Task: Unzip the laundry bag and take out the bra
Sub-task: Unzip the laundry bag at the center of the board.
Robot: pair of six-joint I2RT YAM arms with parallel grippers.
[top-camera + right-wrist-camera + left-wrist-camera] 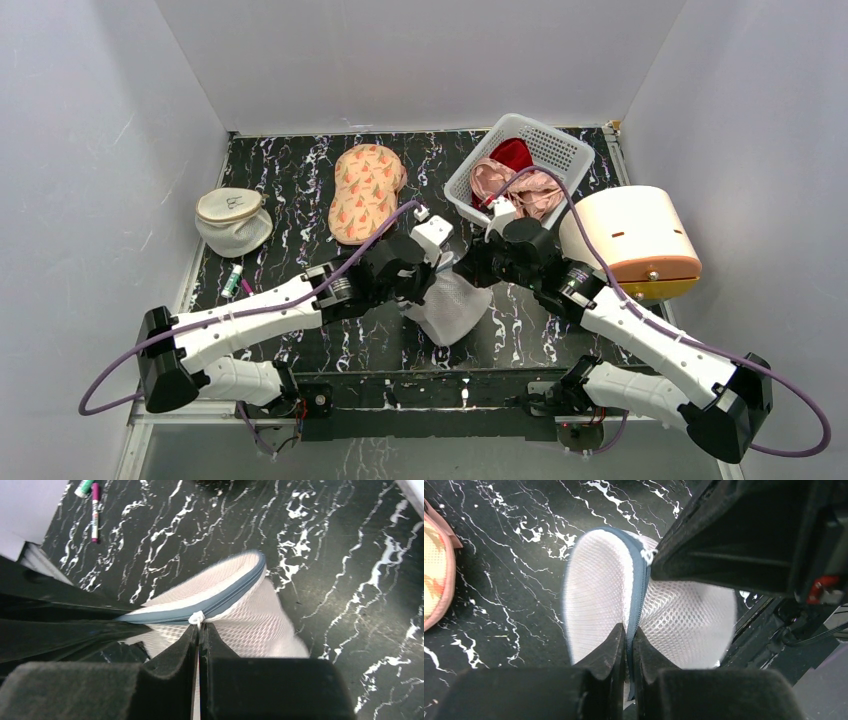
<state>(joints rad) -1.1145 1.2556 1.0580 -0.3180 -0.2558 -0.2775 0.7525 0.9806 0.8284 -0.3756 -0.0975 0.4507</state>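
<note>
Since both hands are already on the round, white-grey fine-mesh laundry bag (452, 310), you are at the unzipping step. The bag sits mid-bench, just ahead of the arm bases. I cannot tell whether it rests on the black marbled bench (300, 180) or hangs clear of it.

Your left hand (629, 636) is pressed together on the blue-grey zip band (639, 575), pinching it as an anchor. Your right hand (199, 630) is pinching the small white cord pull (196, 618).

The stretch of zip in view looks shut, and no bra shows through the mesh. Next, I judge, you draw the pull around the rim, away from the left hand, with the band held taut. The soft mesh could bunch and jam the slider, and the two hands crowd each other.

Farther off, two marker pens (236, 280) lie at the left edge, with a second mesh pouch with a cream top (232, 220) beyond them. A peach-printed oblong pad (366, 190) lies behind the left hand. A white plastic basket (560, 150) of pink and red cloth stands close behind the right hand, with a cream drum-shaped device (635, 240) beside it.
</note>
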